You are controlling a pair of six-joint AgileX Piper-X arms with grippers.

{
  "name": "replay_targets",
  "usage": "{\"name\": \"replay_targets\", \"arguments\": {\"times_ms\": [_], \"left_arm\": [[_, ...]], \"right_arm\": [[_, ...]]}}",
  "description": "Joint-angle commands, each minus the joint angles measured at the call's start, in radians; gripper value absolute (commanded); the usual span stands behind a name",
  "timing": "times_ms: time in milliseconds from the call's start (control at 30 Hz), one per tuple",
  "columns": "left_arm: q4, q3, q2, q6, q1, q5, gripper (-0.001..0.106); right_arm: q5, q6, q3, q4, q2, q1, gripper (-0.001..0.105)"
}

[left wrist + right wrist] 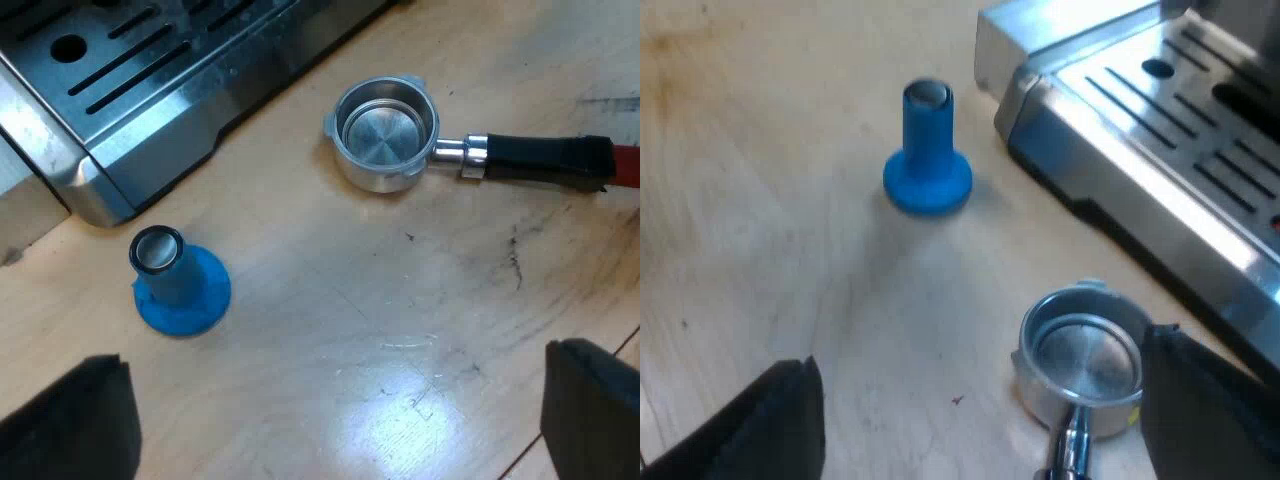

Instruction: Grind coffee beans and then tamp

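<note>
Hovering spread, left fingers (70,425) and right fingers (1210,400) overlook holder (385,133), blue tamper (180,285) and espresso machine (150,90).

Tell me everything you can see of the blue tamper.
The blue tamper looks like plastic: a wide round foot and a narrower stem whose top end is silvery with a dark rim. It stands upright, foot down, on the wooden table, near a corner of the espresso machine, apart from the metal holder. Nothing else touches it.
</note>
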Motion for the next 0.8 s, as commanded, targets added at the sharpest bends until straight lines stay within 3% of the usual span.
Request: {"name": "replay_targets", "arguments": {"times_ms": [33,267,433,700,800], "left_arm": [[-0.026,-0.005,-0.004,-0.013,-0.005,-0.022,0.083],[-0.026,-0.003,-0.004,-0.013,-0.005,-0.022,0.083],[-0.023,0.02,-0.004,-0.013,-0.005,-0.044,0.083],[-0.023,0.06,-0.004,-0.013,-0.005,-0.047,0.083],[-0.023,0.077,-0.004,-0.013,-0.005,-0.079,0.083]], "right_arm": [[-0.007,-0.026,-0.001,-0.052,0.043,0.001,0.068],[-0.007,-0.023,-0.001,-0.175,0.157,0.001,0.068],[-0.007,0.038,-0.001,-0.259,0.231,0.001,0.068],[-0.007,0.05,-0.001,-0.361,0.249,0.001,0.068],[-0.007,0.051,-0.001,-0.361,0.249,0.001,0.068]]}}
